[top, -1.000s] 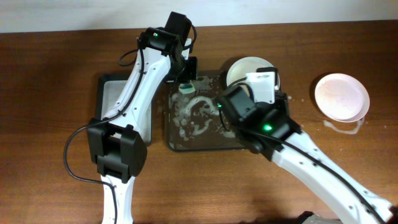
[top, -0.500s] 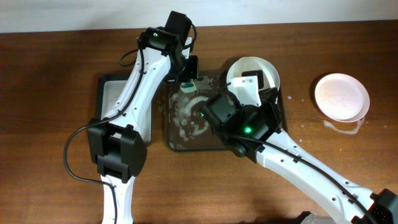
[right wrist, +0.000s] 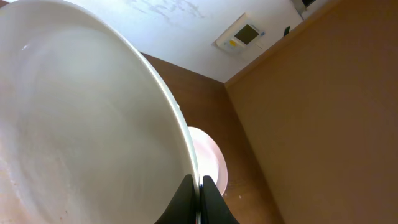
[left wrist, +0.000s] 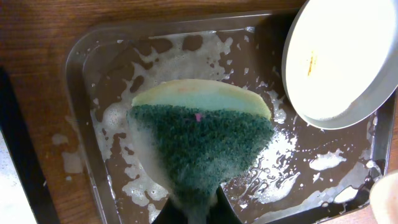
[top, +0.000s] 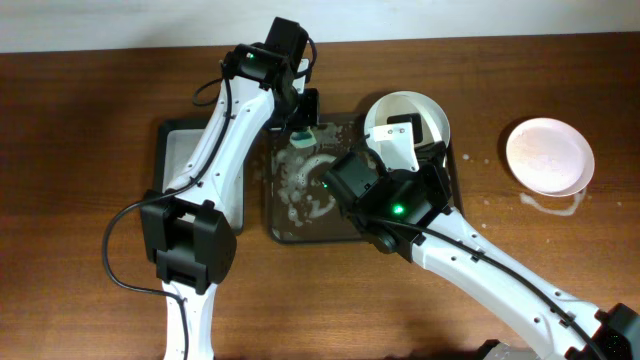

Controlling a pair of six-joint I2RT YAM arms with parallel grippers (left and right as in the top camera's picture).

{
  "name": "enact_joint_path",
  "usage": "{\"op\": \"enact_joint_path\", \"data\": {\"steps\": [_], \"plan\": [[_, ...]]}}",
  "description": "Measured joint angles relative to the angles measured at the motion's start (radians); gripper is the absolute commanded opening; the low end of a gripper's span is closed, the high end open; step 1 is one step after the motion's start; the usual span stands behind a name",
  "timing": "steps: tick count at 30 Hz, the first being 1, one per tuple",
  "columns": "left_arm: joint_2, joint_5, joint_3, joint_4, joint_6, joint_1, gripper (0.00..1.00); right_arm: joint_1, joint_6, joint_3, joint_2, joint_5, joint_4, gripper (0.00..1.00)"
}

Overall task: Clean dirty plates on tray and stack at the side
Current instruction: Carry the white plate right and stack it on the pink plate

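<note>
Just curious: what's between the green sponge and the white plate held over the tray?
Only a wet brown strip of the tray, flecked with white foam. The left wrist view shows the sponge and plate apart.

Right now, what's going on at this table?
The left gripper holds a soapy green-and-yellow sponge over the foam-flecked dark brown rectangular tray. The right gripper pinches the rim of a round white plate, tilted at the tray's right end and apart from the sponge. A second pale round plate sits on the wooden table further right.
</note>
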Motion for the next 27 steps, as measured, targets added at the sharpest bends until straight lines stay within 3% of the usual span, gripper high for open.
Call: {"op": "enact_joint_path", "data": {"steps": [10, 15, 27], "plan": [[0.0, 0.0, 0.0, 0.014, -0.005, 0.0, 0.0, -0.01, 0.054, 0.0, -0.03, 0.064, -0.002, 0.04], [0.0, 0.0, 0.0, 0.023, -0.024, 0.0, 0.0, -0.119, 0.135, 0.0, -0.064, -0.063, 0.016, 0.04], [0.0, 0.003, 0.001, 0.027, -0.031, 0.0, 0.01, -1.087, 0.157, 0.008, -0.102, -1.018, 0.19, 0.04]]}}
